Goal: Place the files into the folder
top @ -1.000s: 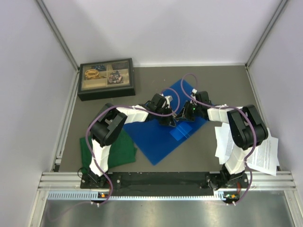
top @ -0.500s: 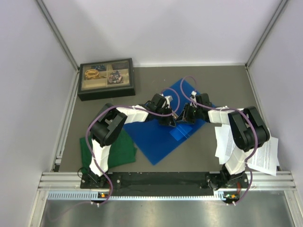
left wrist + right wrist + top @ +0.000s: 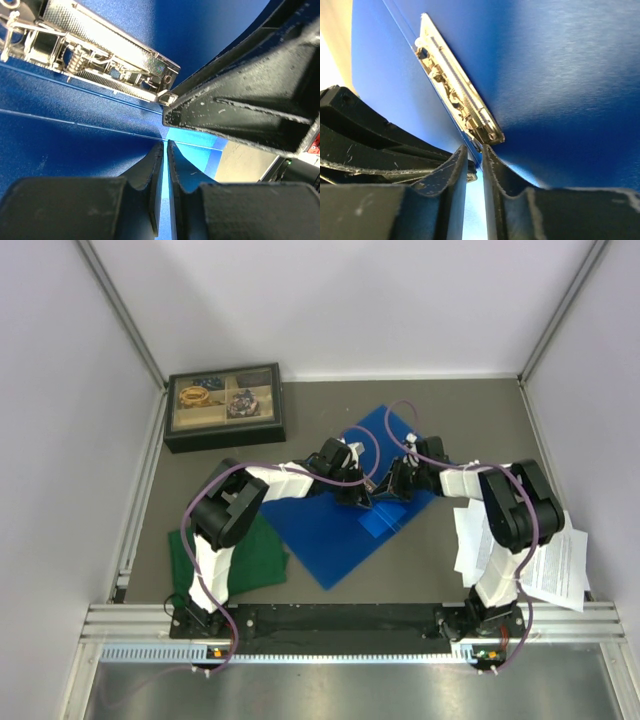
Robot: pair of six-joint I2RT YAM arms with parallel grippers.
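left claw (image 3: 165,146) | right claw (image 3: 475,150) | both clenched on thin glossy blue folder (image 3: 320,532) beside metal clasp (image 3: 100,55)

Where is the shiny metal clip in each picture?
Top camera: the clip cannot be made out here.
Left wrist: the clip is at the top left, slanting down to the right.
Right wrist: it is left of centre, running from the top down towards the fingers.
Shared landmark: the blue folder the clip sits on shows in all three views.
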